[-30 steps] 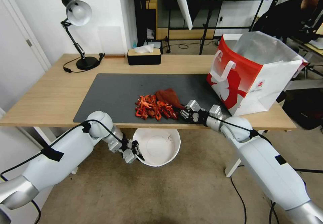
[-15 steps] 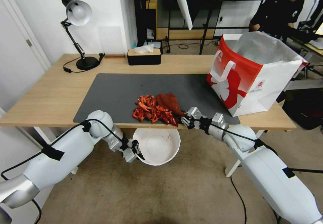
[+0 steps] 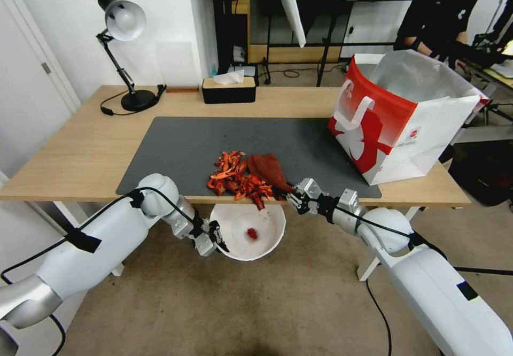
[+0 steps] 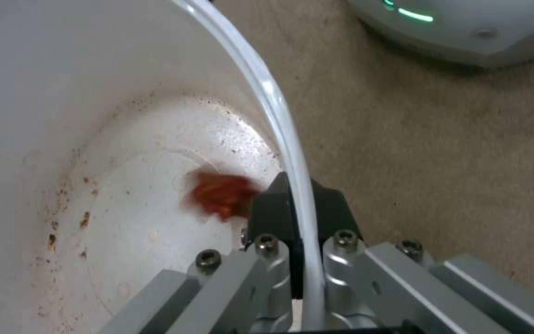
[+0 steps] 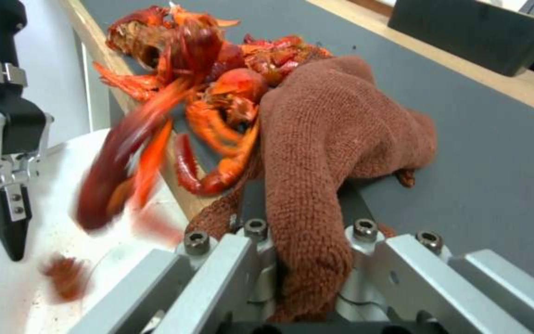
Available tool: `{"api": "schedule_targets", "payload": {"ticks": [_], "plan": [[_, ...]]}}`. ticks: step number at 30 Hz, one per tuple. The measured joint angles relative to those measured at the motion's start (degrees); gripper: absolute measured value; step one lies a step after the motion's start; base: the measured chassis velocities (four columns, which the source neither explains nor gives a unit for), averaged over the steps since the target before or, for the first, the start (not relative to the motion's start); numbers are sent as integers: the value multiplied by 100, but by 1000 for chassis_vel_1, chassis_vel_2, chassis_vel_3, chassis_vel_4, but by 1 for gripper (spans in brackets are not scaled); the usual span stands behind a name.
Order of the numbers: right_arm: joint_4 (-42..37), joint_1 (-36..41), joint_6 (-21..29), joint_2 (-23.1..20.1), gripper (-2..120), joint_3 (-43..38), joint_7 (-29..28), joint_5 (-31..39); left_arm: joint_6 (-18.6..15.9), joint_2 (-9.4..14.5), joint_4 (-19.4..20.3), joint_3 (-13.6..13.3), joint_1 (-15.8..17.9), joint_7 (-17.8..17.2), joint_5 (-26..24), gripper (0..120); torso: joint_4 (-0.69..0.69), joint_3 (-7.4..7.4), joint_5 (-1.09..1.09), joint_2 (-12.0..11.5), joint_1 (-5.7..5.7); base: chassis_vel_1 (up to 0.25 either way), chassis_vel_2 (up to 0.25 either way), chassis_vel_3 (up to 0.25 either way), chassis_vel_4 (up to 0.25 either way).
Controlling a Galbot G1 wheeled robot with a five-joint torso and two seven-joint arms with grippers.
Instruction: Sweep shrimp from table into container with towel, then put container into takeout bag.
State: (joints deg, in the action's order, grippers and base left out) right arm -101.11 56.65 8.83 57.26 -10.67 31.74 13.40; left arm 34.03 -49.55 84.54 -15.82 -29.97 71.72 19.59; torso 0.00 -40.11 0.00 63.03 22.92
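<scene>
Sweeping is underway, early stage: one shrimp piece lies in the container (image 3: 248, 231) bottom, a couple more are dropping off the table (image 3: 80, 147) edge, and most of the shrimp (image 3: 235, 177) pile sits on the mat at the near edge, just ahead of my right gripper (image 3: 293, 198). Left to do, as I judge it: push the rest over, then carry the container to the takeout bag (image 3: 398, 115), which stands open on the table well off to my right gripper's outer side.

My right gripper is pinched tight on the towel (image 5: 329, 139), cloth bunched between its jaws at the table's front edge; the towel's free end drapes forward against the shrimp, touching the pile.

My left gripper (image 3: 216, 238) is below the table edge, clamped on the container rim, one finger (image 4: 273, 208) inside the wall and one outside. It holds the container under the edge, directly beneath the falling pieces. The fallen shrimp piece lies just beyond the inner finger.
</scene>
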Motion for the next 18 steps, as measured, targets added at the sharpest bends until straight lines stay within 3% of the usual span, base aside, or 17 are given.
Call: {"api": "schedule_targets", "payload": {"ticks": [18], "plan": [[-422, 410, -49, 0, 5, -233, 2, -104, -2, 44, -8, 19, -8, 10, -18, 0, 0, 0, 0, 0, 0, 0, 0, 0, 0]]}}
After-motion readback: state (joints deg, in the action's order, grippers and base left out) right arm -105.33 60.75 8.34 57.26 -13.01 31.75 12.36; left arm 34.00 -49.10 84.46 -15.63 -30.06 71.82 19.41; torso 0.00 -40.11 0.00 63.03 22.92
